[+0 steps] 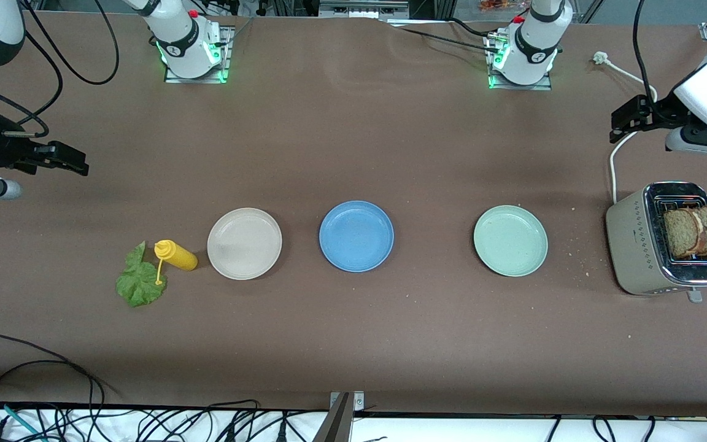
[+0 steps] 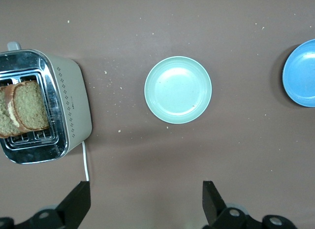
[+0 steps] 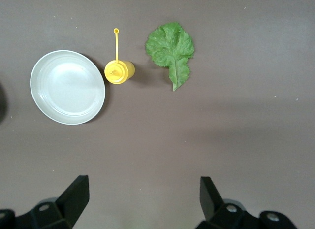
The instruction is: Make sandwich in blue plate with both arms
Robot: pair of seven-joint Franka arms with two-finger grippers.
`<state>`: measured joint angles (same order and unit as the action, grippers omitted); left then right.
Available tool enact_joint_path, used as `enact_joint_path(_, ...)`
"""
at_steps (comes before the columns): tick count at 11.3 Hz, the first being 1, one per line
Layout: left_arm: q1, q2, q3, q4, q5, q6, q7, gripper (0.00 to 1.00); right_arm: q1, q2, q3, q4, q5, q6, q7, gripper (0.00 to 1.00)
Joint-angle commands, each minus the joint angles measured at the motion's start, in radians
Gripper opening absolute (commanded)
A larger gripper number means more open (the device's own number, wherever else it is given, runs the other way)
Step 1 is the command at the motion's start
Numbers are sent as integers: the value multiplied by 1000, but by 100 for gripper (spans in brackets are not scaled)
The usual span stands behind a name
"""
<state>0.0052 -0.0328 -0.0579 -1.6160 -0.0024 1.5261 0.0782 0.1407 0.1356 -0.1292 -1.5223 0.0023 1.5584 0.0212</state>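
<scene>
Waiting open-fingered: left gripper [image 1: 616,123], right gripper [image 1: 81,163].

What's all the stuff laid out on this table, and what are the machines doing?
blue plate: one, mid-blue, bare, middle of the row of three plates.
cream plate: one, off-white, bare, beside the blue plate toward the right arm's end.
green plate: one, pale mint, bare, beside the blue plate toward the left arm's end.
mustard bottle: one, yellow, between the cream plate and the lettuce, cap hanging open on its strap.
lettuce leaf: one, green, flat on the table.
toaster: one, beige and chrome, at the left arm's end.
bread slices: two, brown, standing in the toaster.
table: one, brown.
left gripper: one, black, open, up near the toaster, waiting.
right gripper: one, black, open, up at its own end, waiting.
</scene>
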Motion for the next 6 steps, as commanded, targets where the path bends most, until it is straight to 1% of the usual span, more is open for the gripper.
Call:
enact_joint_path(1, 7, 10, -13, 47, -16, -26, -6, 100, 2, -7, 6, 11, -2, 14, 17, 100)
enact_joint_path(6, 9, 8, -8, 47, -18, -27, -5, 100, -3, -5, 5, 13, 2, 19, 17, 100)
